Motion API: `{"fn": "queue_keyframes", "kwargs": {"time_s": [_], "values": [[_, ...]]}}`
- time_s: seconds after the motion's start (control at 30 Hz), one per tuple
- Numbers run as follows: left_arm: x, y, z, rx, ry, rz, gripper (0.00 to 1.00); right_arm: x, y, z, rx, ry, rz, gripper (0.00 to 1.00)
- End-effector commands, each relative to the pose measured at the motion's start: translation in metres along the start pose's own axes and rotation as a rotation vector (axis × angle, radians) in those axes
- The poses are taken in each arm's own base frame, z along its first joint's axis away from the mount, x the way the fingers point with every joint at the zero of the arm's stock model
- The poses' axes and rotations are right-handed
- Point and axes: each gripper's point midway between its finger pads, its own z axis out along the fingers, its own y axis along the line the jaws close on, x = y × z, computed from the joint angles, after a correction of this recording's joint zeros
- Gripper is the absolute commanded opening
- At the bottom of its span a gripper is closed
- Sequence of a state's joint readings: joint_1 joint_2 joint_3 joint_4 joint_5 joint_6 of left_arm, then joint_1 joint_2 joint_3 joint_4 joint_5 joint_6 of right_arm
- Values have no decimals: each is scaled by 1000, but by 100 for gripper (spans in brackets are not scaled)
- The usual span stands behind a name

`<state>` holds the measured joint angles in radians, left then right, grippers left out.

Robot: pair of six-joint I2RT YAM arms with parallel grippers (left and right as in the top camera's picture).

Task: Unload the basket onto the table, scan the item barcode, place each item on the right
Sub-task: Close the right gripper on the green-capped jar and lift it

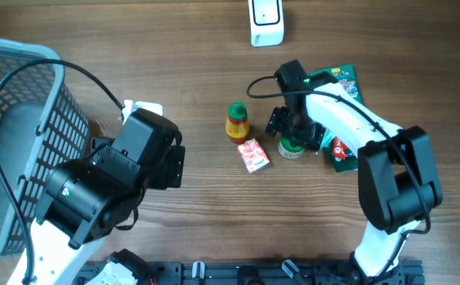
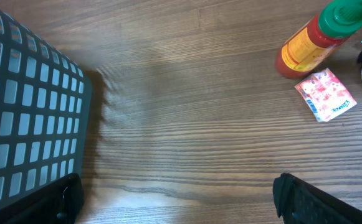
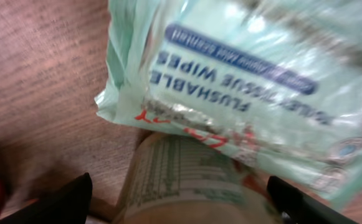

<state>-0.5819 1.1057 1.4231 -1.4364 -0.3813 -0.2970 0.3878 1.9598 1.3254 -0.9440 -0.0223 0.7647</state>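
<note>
Jar (image 3: 187, 165) betw wide-open R end effector (image 3: 179, 193) jaws, wipes pack (image 3: 255, 81) behind

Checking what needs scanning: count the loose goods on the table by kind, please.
Sauce bottle: 1
Small pink packet: 1
Wipes pack: 1
Round tub: 1
Dark green packet: 1
Total: 5
Half-hidden white thing: unidentified, not counted.

Small label-wrapped jar (image 3: 187, 179) just beside the wipes pack (image 3: 249, 81); white scanner (image 1: 265, 22) well apart.
</note>
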Motion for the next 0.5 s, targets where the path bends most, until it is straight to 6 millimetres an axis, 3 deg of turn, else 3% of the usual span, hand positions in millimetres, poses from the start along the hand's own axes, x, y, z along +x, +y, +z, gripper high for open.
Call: {"fn": "queue_keyframes", "kwargs": {"time_s": [0.0, 0.17, 0.33, 0.47], "values": [[-1, 4, -1, -12, -8, -4, 100, 5, -1, 14, -5, -10, 12, 89], [-1, 4, -1, -12, -8, -4, 100, 9, -4, 20, 2, -2, 13, 71], [-1, 4, -1, -13, -9, -4, 100, 10, -6, 18, 0, 12, 14, 67], [-1, 4, -1, -12, -8, -4, 100, 11, -10, -6, -18, 84, -36, 64]]}}
